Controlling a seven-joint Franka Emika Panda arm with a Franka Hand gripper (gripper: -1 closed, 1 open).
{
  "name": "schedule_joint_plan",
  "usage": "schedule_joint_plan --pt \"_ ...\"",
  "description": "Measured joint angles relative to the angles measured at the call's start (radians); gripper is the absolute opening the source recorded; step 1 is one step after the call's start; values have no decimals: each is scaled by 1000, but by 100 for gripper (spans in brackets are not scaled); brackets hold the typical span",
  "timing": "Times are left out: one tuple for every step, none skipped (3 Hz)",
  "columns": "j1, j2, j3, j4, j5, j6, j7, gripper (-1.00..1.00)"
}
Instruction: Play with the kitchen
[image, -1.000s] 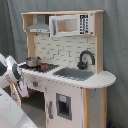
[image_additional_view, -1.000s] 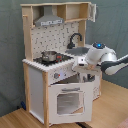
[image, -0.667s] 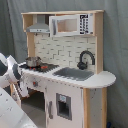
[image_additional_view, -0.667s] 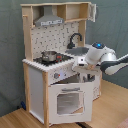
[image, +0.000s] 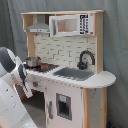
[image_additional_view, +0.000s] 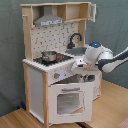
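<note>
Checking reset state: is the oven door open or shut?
Open, partway. In the second exterior view the oven door tilts out from the kitchen, with a dark gap showing above its top edge, below the arm's end effector.

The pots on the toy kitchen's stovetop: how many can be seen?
1. The small pot stands on the kitchen's stovetop, below the range hood. None else shows.

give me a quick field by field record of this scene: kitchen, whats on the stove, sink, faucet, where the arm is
kitchen: white and light-wood toy kitchen, upright on a wooden floor
stovetop: small metal pot sits on it
sink: grey basin set in the counter
faucet: black, curved, behind the sink
oven door: windowed, partway open
arm: white robot arm reaching in from the second exterior view's right, at the kitchen's front below the counter
gripper: fingers not discernible
</note>
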Motion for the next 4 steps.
schedule_joint_plan --pt "-29 60 33 0 -2 26 -82 -100" --pt "-72 108 65 0 -4 51 -157 -100" --pt "-125 152 101 0 -5 73 -222 -100" --pt "-183 197 172 0 -6 86 -242 -100"
